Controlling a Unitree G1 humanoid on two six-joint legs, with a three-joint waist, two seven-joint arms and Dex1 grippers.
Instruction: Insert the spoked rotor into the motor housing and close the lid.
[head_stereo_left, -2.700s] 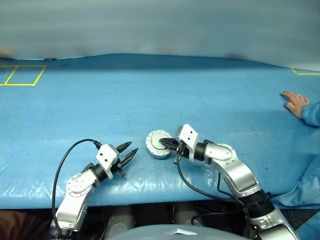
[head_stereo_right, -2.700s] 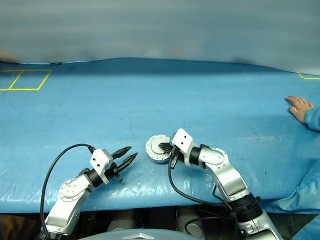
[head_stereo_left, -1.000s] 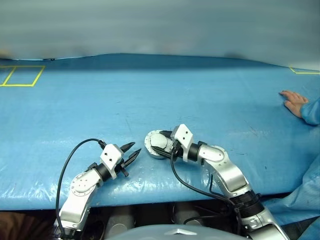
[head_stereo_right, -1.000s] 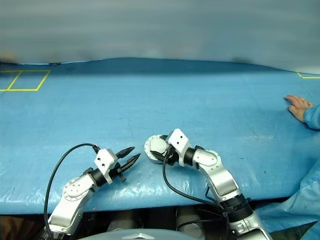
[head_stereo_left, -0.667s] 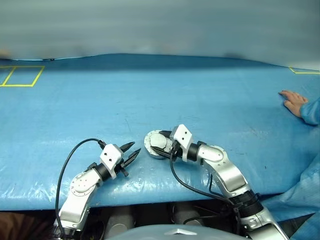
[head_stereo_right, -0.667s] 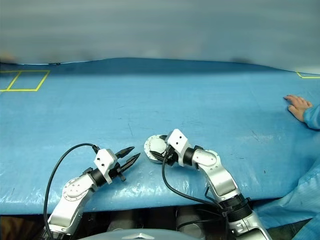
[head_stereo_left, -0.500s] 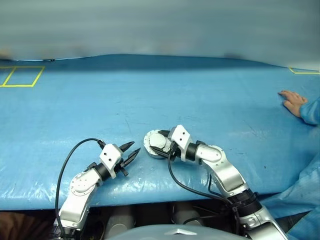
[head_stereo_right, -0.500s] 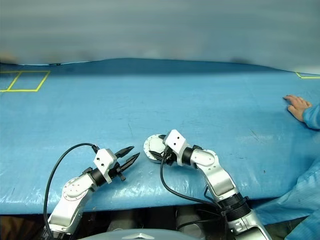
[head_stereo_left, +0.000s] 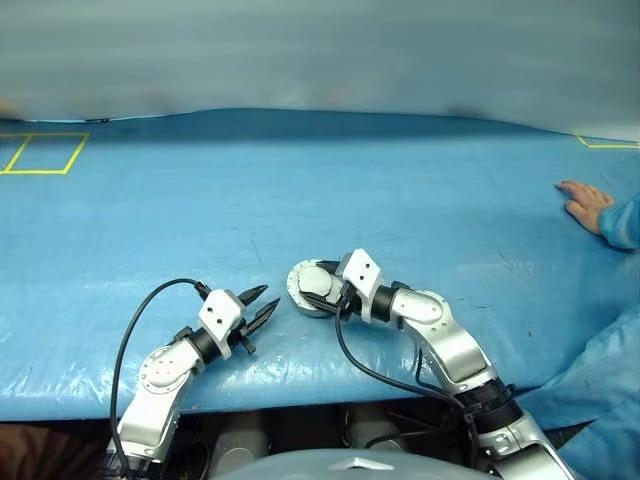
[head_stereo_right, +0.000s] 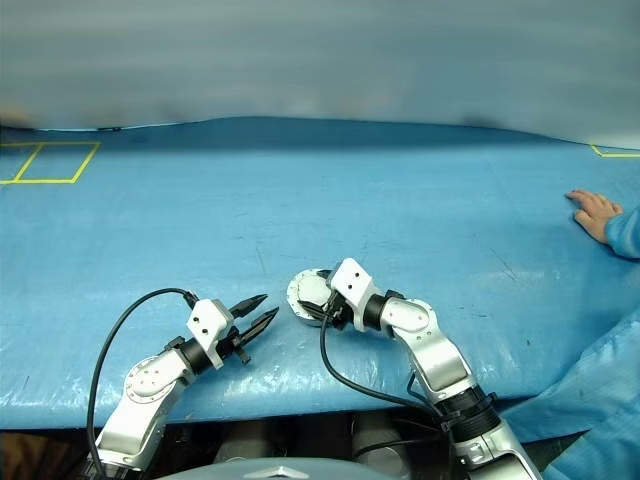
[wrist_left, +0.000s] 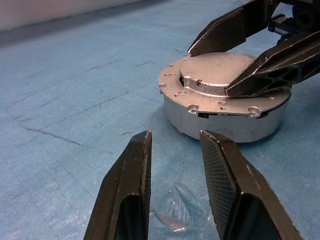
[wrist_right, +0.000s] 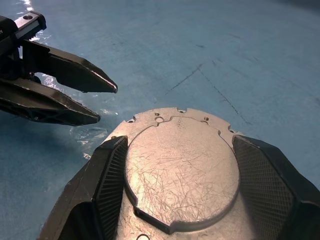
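Note:
The motor housing (head_stereo_left: 303, 291) lies on the blue sheet near the table's front edge, its lid (wrist_right: 180, 170) down with the smooth grey face up. My right gripper (head_stereo_left: 318, 285) reaches over it from the right. Its two fingers (wrist_right: 107, 175) bear on opposite edges of the lid's raised centre, with the gripper part open. My left gripper (head_stereo_left: 268, 297) hovers just left of the housing (wrist_left: 220, 122), pointing at it, open with nothing between its fingers. The spoked rotor is hidden.
A person's hand (head_stereo_left: 585, 200) rests on the sheet at the far right, with a blue sleeve below it. A yellow tape square (head_stereo_left: 45, 150) marks the far left corner. The table's front edge runs just below both grippers.
Since the earliest frames my right gripper has slid further left over the housing, from resting on top to straddling the lid. The left gripper has edged closer. Over the last second, nothing moved.

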